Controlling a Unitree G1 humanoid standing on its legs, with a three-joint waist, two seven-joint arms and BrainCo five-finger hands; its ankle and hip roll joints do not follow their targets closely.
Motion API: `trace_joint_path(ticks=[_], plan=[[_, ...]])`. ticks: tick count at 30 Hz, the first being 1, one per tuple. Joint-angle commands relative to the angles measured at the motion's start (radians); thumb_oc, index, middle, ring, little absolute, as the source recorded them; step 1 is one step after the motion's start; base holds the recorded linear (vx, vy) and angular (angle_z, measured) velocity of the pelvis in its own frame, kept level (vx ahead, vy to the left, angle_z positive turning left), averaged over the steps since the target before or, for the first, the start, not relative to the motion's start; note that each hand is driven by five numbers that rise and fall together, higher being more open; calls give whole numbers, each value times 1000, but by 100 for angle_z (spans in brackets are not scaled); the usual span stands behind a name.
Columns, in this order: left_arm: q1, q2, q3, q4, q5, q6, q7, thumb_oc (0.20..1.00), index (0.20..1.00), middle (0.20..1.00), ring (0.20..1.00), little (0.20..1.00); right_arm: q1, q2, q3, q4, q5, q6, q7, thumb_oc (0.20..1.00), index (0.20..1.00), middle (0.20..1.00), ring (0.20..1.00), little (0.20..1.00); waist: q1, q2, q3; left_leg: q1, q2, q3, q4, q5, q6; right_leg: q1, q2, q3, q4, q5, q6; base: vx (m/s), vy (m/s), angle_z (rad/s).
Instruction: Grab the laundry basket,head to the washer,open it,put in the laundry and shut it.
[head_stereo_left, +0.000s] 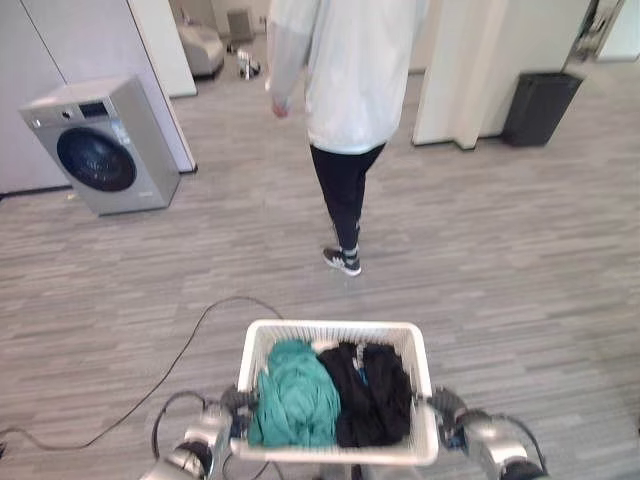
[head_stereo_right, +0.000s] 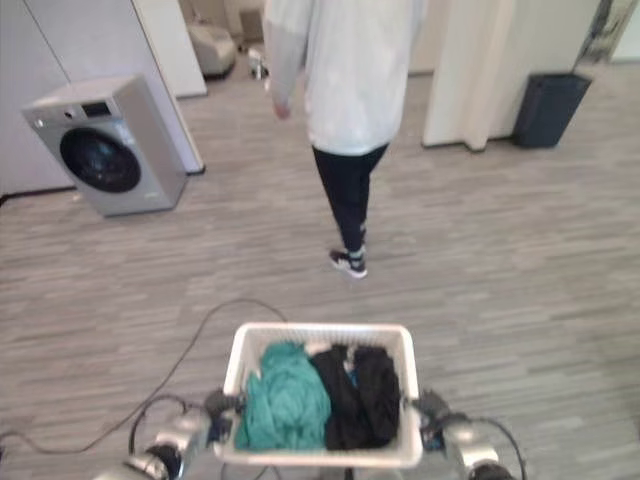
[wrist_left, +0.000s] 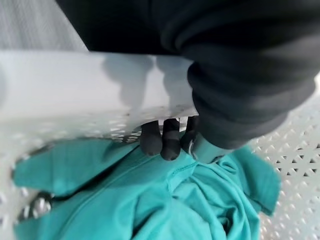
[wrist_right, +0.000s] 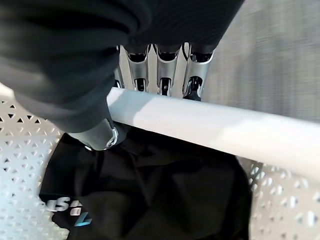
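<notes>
Left robot hand (wrist_left: 167, 140): clenched over the rim of the white perforated plastic laundry basket (head_stereo_left: 420, 372) on its left side, dark fingertips hooked inside against the teal garment (head_stereo_left: 293, 395).
Right robot hand (wrist_right: 160, 75): grasping the opposite rim, silver fingers on the outside of the white bar and the thumb pressed inside above the black garment (head_stereo_left: 372, 390).
Basket: carried level between the two hands, low and close in front of the robot, off the grey wood-patterned floor (head_stereo_left: 500, 260); the teal piece lies on the left half, the black on the right.
Step in hand: the basket looks secured, so this reads as the walk to the washer.
Washer: a grey front-loading washing machine (head_stereo_left: 100, 145) with a dark round door stands well ahead and to the left, against a pale wall; the door appears closed.
Next move: turn left and close the gap, then set the basket down beside the machine to free a hand for the door.
In the way: a person in a white top and dark trousers (head_stereo_left: 345, 100) stands ahead, right of the line to the washer.
Other: a dark bin (head_stereo_left: 540, 108) stands far right.
Hard to make out: the washer's door handle and the basket's underside.
</notes>
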Motion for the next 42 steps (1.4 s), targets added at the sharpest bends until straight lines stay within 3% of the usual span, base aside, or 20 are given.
trace_joint_path(ticks=[1, 5, 10, 12, 13, 14, 15, 17, 19, 23, 25, 27, 31, 32, 34, 36, 37, 39, 40, 42], plan=[[52, -18, 4, 23, 35, -14, -17, 200, 200, 200, 200, 200, 19, 63, 26, 5, 65, -18, 86, 200, 200, 200, 200, 200, -18, -25, -22, 95, -41, 29, 40, -12, -201, 117, 62, 21, -372, 323, 11, 474, 12, 32], [40, -28, 7, 40, 60, -18, -23, 200, 200, 200, 200, 200, 16, 61, 16, 24, 62, -17, 74, 200, 200, 200, 200, 200, -47, -29, -21, 182, -46, -31, 28, -43, -224, 35, 30, -40, -588, 419, 45, 434, -14, 55], [69, -50, -7, 52, 76, -11, -35, 200, 200, 200, 200, 200, 51, 42, 6, 20, 69, -4, 81, 200, 200, 200, 200, 200, -69, -25, -66, 268, -17, -95, 50, -57, -256, 86, 41, -27, -529, 445, 11, 476, -99, 52], [76, -64, -17, 60, 73, -10, -36, 200, 200, 200, 200, 200, 54, 33, 2, 28, 76, -1, 82, 200, 200, 200, 200, 200, -76, 1, -79, 249, 11, -107, 152, 26, -312, 121, 66, -43, -517, 419, -16, 535, -187, 75], [80, -70, -26, 67, 69, -9, -38, 200, 200, 200, 200, 200, 53, 23, -2, 35, 85, -6, 77, 200, 200, 200, 200, 200, -91, -2, -82, 148, 60, -85, 410, 197, -415, 180, 66, -56, -532, 391, -45, 556, -276, 80], [76, -68, -32, 65, 62, -7, -36, 200, 200, 200, 200, 200, 47, 18, -4, 34, 94, -8, 72, 200, 200, 200, 200, 200, -93, -31, -73, 59, 113, -15, 563, 238, -430, 220, 43, -59, -550, 380, -64, 537, -359, 67], [71, -64, -30, 58, 54, -6, -32, 200, 200, 200, 200, 200, 39, 15, 1, 32, 103, -10, 68, 200, 200, 200, 200, 200, -88, -58, -69, 30, 160, 55, 644, 243, -397, 251, 34, -57, -551, 357, -84, 240, -217, 27], [71, -62, -27, 56, 51, -4, -24, 200, 200, 200, 200, 200, 32, 11, 8, 27, 106, -12, 63, 200, 200, 200, 200, 200, -73, -68, -57, 18, 221, 133, 732, 228, -389, 285, 48, -52, -551, 327, -104, 276, -232, -18], [63, -66, -26, 60, 34, -3, -23, 200, 200, 200, 200, 200, 21, 9, 15, 40, 110, -9, 49, 200, 200, 200, 200, 200, -37, -77, -40, -106, 221, 183, 723, 193, -377, 349, 51, -31, -553, 290, -114, 372, -157, -39], [57, -63, -23, 57, 38, -14, -14, 200, 200, 200, 200, 200, 18, 17, 11, 43, 116, -12, 48, 200, 200, 200, 200, 200, -3, -74, -42, -229, 152, 225, 387, 152, -317, 411, 47, -6, -568, 269, -79, 360, 21, -5], [62, -59, -19, 53, 34, -16, -12, 200, 200, 200, 200, 200, 20, 21, 19, 35, 108, -15, 51, 200, 200, 200, 200, 200, 20, -60, -39, -273, 104, 179, 234, 161, -294, 452, 68, 27, -565, 246, -75, 418, 67, -28], [74, -47, -6, 52, 30, -23, -15, 200, 200, 200, 200, 200, 16, 30, 25, 43, 84, -23, 54, 200, 200, 200, 200, 200, 65, -26, -37, -334, 95, 129, -31, 272, -316, 539, 118, 101, -572, 198, -80, 598, 83, -39], [81, -41, -1, 55, 28, -24, -16, 200, 200, 200, 200, 200, 15, 30, 22, 53, 75, -17, 61, 200, 200, 200, 200, 200, 71, -21, -45, -323, 118, 192, -68, 312, -328, 575, 122, 128, -559, 179, -83, 415, 85, -82], [93, -36, 6, 50, 20, -26, -19, 200, 200, 200, 200, 200, 17, 33, 30, 53, 59, -9, 69, 200, 200, 200, 200, 200, 77, -21, -68, -296, 122, 209, -49, 294, -294, 606, 104, 157, -545, 166, -71, 820, 341, -83], [114, -25, 10, 42, 30, -25, -22, 200, 200, 200, 200, 200, 38, 54, 20, 74, 41, -4, 91, 200, 200, 200, 200, 200, 81, -70, -113, -256, 63, 245, 33, 170, -229, 596, -15, 168, -393, 258, 14, 1016, 478, -72], [113, -26, 8, 41, 31, -24, -22, 200, 200, 200, 200, 200, 40, 58, 17, 76, 35, -5, 97, 200, 200, 200, 200, 200, 83, -77, -116, -236, 53, 256, 29, 152, -218, 576, -31, 172, -316, 325, 47, 414, 260, -53], [109, -26, 0, 33, 37, -20, -25, 200, 200, 200, 200, 200, 37, 56, 15, 64, 17, -6, 98, 200, 200, 200, 200, 200, 84, -62, -100, -184, 42, 261, 29, 111, -191, 501, -69, 141, -121, 459, 64, 258, 201, -66], [104, -21, 0, 23, 37, -18, -24, 200, 200, 200, 200, 200, 31, 56, 12, 52, 17, -5, 96, 200, 200, 200, 200, 200, 83, -34, -82, -153, 69, 283, 14, 122, -184, 435, -56, 119, -39, 489, 54, 233, 254, -20], [101, -20, -2, 19, 46, -17, -22, 200, 200, 200, 200, 200, 31, 58, 5, 55, 21, -7, 94, 200, 200, 200, 200, 200, 76, -21, -69, -116, 69, 294, 1, 105, -179, 397, -74, 63, 8, 477, 46, 300, 330, 12], [85, -18, -13, 22, 60, -15, -23, 200, 200, 200, 200, 200, 33, 60, -2, 61, 33, -10, 97, 200, 200, 200, 200, 200, 44, 4, -47, -49, 60, 256, -22, 79, -180, 274, -24, 35, 34, 397, 25, 357, 293, 25]])
